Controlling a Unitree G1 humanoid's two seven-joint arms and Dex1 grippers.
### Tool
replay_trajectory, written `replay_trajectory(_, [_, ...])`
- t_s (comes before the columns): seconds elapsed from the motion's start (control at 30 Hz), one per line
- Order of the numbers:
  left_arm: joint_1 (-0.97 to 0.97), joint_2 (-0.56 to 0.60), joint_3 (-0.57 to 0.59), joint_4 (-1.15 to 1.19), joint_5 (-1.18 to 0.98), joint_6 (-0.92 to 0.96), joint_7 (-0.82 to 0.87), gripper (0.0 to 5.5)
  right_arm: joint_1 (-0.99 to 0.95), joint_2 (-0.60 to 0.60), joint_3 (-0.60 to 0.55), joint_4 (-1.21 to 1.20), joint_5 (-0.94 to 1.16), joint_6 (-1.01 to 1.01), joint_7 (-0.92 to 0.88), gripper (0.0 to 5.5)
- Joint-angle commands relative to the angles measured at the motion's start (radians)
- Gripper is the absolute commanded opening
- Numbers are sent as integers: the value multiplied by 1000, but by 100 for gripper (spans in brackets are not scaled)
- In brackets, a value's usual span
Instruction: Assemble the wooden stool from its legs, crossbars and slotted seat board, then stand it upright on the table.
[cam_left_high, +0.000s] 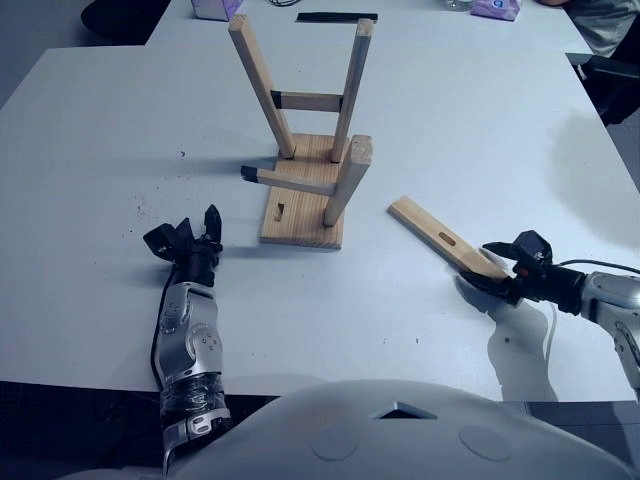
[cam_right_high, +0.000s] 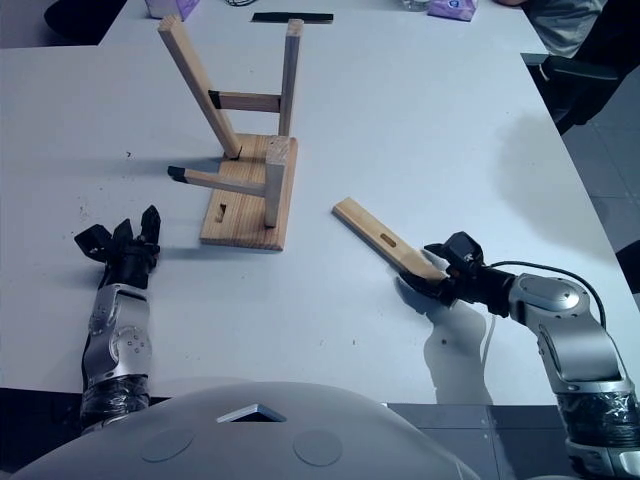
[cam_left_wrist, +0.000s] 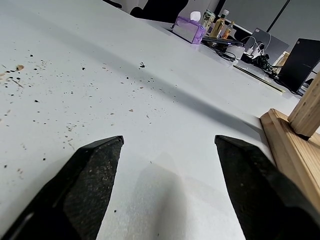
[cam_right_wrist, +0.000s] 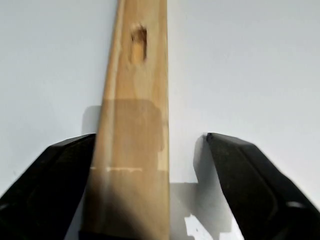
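Left eye view: the half-built stool (cam_left_high: 305, 190) sits upside down in the upper middle of the frame, on the white table (cam_left_high: 100, 120). A loose leg (cam_left_high: 435, 232) lies middle right, its near end between the right gripper's (cam_left_high: 492, 262) fingers. The left gripper (cam_left_high: 196, 236) is lower left.

Left wrist view: its fingers (cam_left_wrist: 95, 175) are spread wide, holding nothing.

Right wrist view: the fingers (cam_right_wrist: 250, 175) stand apart around the leg.
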Motion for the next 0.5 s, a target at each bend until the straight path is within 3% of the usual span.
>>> replay_trajectory(0.03, [36, -12, 17, 22, -4, 26, 19, 341, 33, -15, 1, 48, -13, -17, 15, 369])
replay_trajectory(0.2, [3, -15, 80, -80, -81, 83, 101, 341, 22, 20, -11, 19, 38, -6, 7, 296])
replay_trajectory(0.37, [-69, 69, 176, -181, -136, 196, 226, 341, 36, 56, -12, 0, 51, 17, -31, 214])
replay_trajectory(0.5, [-130, 151, 185, -267, -183, 268, 206, 341, -10, 124, -41, 1, 117, 76, -81, 207])
